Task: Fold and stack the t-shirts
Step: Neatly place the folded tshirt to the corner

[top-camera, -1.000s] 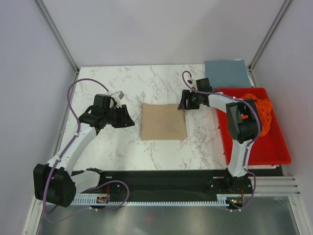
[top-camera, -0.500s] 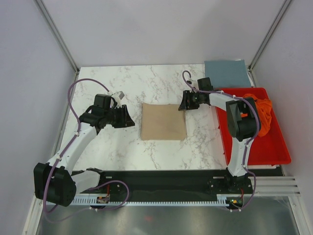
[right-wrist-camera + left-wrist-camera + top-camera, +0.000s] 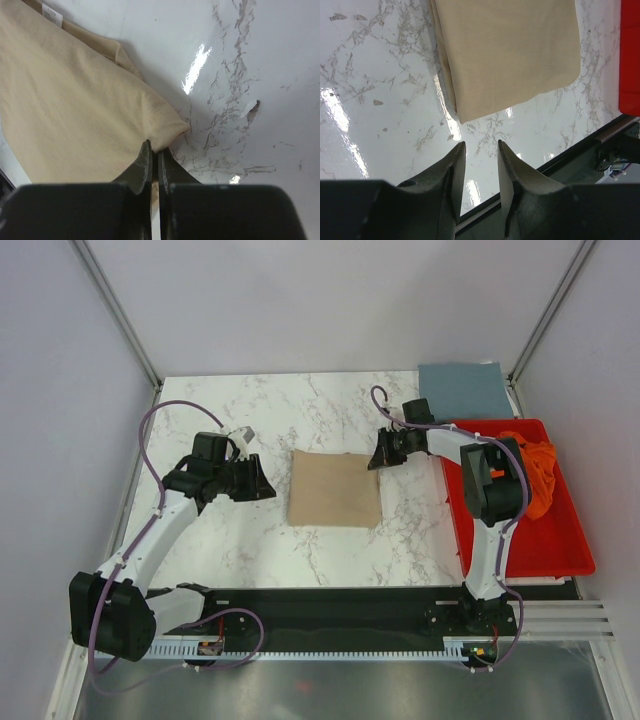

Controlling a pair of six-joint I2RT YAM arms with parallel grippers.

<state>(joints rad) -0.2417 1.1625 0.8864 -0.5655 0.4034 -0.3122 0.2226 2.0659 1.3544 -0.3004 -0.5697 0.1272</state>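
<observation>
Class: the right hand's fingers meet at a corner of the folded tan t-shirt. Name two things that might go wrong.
1. The right hand pinches only the corner tip of the tan t-shirt, so the cloth may slip out.
2. The left hand hangs open beside the shirt, holding nothing; lifting by one corner may undo the fold.

No readable text anywhere, small white tag (image 3: 52, 15) on the tan shirt (image 3: 75, 100), print too blurred

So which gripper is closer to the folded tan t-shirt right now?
Right. The right gripper is closed on the far right corner of the tan t-shirt. The left gripper hangs open off the shirt's left edge, apart from it, over the table.
</observation>
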